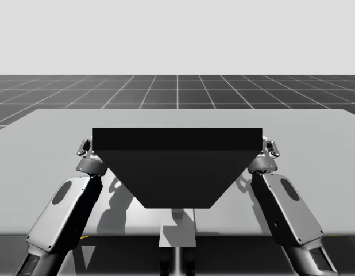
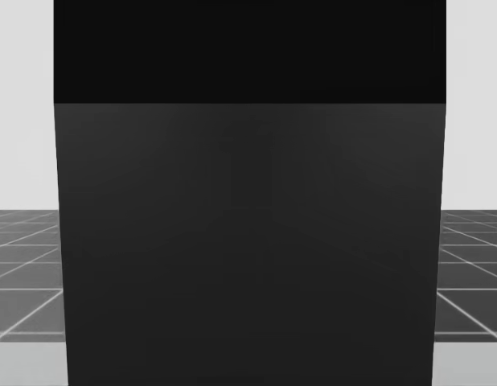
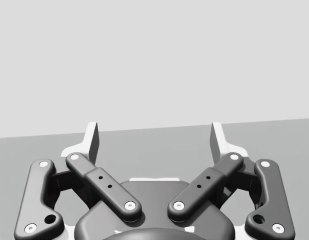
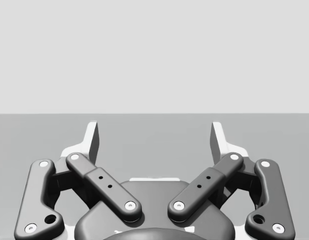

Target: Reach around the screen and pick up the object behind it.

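While parked wide open, empty, at opposite ends of the black screen (image 1: 177, 167) (left gripper (image 1: 85, 147), right gripper (image 1: 270, 146)), can't tell hidden object's side or nearer arm.

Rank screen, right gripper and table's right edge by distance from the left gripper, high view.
1. Screen: its left end stands right beside the left gripper.
2. Right gripper: at the screen's opposite end.
3. Table's right edge: beyond the right gripper, farthest.
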You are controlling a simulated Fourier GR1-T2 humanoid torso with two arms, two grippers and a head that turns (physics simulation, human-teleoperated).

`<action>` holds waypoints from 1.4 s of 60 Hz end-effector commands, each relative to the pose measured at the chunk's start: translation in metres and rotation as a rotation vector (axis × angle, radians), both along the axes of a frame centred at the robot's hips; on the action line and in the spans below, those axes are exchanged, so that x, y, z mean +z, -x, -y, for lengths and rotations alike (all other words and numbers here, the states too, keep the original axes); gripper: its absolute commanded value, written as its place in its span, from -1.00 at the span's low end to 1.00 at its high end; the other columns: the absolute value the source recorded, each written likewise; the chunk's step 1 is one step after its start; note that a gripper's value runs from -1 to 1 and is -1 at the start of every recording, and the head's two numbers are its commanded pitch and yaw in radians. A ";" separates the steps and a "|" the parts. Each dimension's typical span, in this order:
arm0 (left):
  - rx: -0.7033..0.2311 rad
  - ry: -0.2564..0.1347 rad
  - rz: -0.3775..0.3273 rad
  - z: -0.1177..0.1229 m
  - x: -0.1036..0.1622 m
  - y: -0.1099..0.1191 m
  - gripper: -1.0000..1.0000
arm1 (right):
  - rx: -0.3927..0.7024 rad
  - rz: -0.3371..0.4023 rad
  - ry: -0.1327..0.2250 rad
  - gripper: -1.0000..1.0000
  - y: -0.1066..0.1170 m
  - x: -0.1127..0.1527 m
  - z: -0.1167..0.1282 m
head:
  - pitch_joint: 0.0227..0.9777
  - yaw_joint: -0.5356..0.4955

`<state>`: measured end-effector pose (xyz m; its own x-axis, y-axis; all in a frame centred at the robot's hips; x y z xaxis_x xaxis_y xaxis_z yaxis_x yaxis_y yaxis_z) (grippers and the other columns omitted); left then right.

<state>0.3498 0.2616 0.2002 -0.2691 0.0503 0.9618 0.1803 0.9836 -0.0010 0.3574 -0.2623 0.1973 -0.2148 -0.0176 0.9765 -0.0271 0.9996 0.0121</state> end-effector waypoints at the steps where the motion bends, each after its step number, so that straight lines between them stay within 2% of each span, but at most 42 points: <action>1: 0.001 -0.006 0.001 0.000 -0.001 0.000 -1.00 | -0.005 -0.029 0.010 -1.00 0.003 -0.001 -0.001 | -0.84 0.04; 7: 0.000 -0.008 0.000 0.001 -0.001 -0.001 -1.00 | 0.032 -0.003 -0.006 -1.00 0.004 0.000 -0.004 | -0.84 0.04; 14: -0.055 -0.006 -0.043 0.002 0.000 0.003 -1.00 | 0.100 -0.001 0.004 -1.00 0.004 0.001 -0.005 | -0.84 0.03; 19: -0.090 -0.041 -0.060 0.001 0.002 0.011 -1.00 | 0.151 -0.009 -0.002 -1.00 0.006 0.003 -0.003 | -0.85 0.03; 22: -0.126 -0.051 -0.073 -0.001 0.006 0.018 -1.00 | 0.174 0.002 0.024 -1.00 0.007 0.005 -0.001 | -0.84 0.03; 25: -0.141 -0.058 -0.082 -0.002 0.008 0.022 -1.00 | 0.196 0.004 0.023 -1.00 0.009 0.007 0.000 | -0.84 0.03; 28: -0.181 -0.072 -0.106 -0.004 0.010 0.028 -1.00 | 0.225 0.017 0.055 -1.00 0.011 0.008 0.002 | -0.83 0.03; 30: -0.188 -0.092 -0.108 -0.006 0.011 0.032 -1.00 | 0.243 0.018 0.061 -1.00 0.012 0.009 0.005 | -0.83 0.03; 34: -0.218 -0.107 -0.124 -0.011 0.013 0.039 -1.00 | 0.297 0.025 0.051 -1.00 0.014 0.009 0.008 | -0.83 0.02; 36: -0.221 -0.120 -0.124 -0.015 0.014 0.044 -1.00 | 0.318 0.030 0.070 -1.00 0.016 0.008 0.011 | -0.83 0.02; 41: -0.252 -0.128 -0.139 -0.022 0.015 0.053 -1.00 | 0.388 0.033 0.062 -1.00 0.021 0.008 0.015 | -0.82 0.02; 42: -0.260 -0.138 -0.148 -0.025 0.016 0.057 -1.00 | 0.417 0.041 0.075 -1.00 0.024 0.008 0.017 | -0.82 0.02; 47: -0.292 -0.154 -0.166 -0.030 0.015 0.065 -1.00 | 0.499 0.042 0.065 -1.00 0.031 0.008 0.022 | -0.82 0.03; 49: -0.305 -0.175 -0.176 -0.034 0.014 0.069 -1.00 | 0.543 0.057 0.076 -1.00 0.035 0.008 0.026 | -0.83 0.03; 53: -0.331 -0.177 -0.187 -0.037 0.014 0.074 -1.00 | 0.588 0.057 0.070 -1.00 0.039 0.007 0.031 | -0.83 0.02; 58: -0.375 -0.211 -0.199 -0.042 0.011 0.081 -1.00 | 0.643 0.062 0.077 -1.00 0.045 0.003 0.041 | -0.82 0.02; 61: -0.397 -0.218 -0.203 -0.044 0.010 0.083 -1.00 | 0.657 0.061 0.075 -1.00 0.046 0.002 0.044 | -0.82 0.02; 69: -0.482 -0.240 -0.221 -0.051 0.006 0.091 -1.00 | 0.757 0.072 0.099 -1.00 0.056 -0.002 0.051 | -0.81 0.02; 76: -0.545 -0.284 -0.230 -0.058 0.002 0.099 -1.00 | 0.859 0.079 0.141 -1.00 0.066 -0.005 0.052 | -0.81 0.02; 78: -0.567 -0.303 -0.236 -0.060 0.001 0.101 -1.00 | 0.899 0.087 0.162 -1.00 0.069 -0.006 0.052 | -0.80 0.02; 84: -0.596 -0.334 -0.244 -0.064 -0.002 0.102 -1.00 | 0.958 0.108 0.178 -1.00 0.073 -0.008 0.051 | -0.81 0.02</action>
<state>0.2569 0.3224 0.2048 -0.0632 -0.1483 0.9869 0.6718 0.7250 0.1519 0.2984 -0.3169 0.1937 -0.2559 -0.0841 0.9630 -0.7626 0.6298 -0.1477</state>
